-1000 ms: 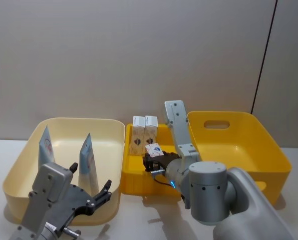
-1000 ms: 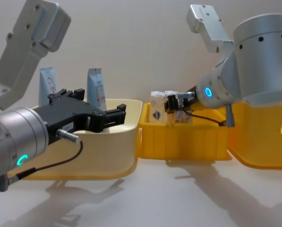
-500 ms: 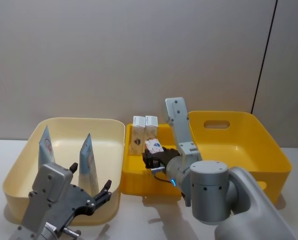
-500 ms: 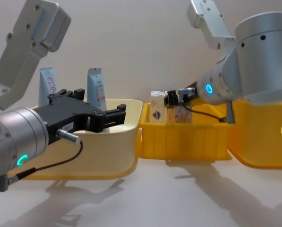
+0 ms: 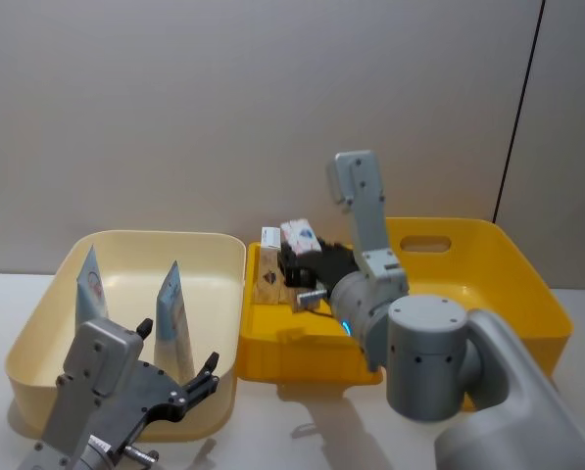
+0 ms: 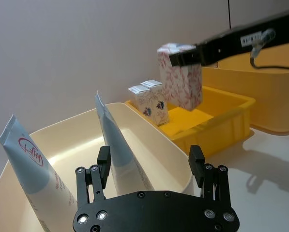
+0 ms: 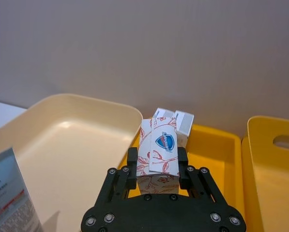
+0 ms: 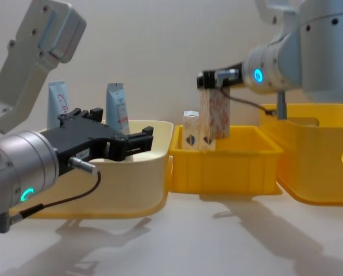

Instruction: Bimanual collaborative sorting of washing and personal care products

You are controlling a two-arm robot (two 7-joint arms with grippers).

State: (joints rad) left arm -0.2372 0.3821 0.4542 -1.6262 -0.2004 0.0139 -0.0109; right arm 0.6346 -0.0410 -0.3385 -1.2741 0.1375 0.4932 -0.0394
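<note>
Carton aloft
Pinkish-print carton [image 8: 215,114] upright midair; two emblem cartons [image 8: 189,135] at 11 o'clock in small yellow bin [image 5: 292,357]; two tubes [image 5: 172,315] upright in cream bin [image 5: 155,235].

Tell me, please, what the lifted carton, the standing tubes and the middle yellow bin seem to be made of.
Carton: likely printed paperboard, matte, going by its crisp folded edges.
Tubes: probably flexible plastic with slight sheen; flat crimped tops.
Bin: moulded plastic, smooth, semi-glossy, with rounded rim.

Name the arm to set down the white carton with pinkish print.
Right. The right gripper clamps the white pink-printed carton above the small yellow plastic tray; the left gripper hangs open, empty, by the cream plastic bin.
</note>
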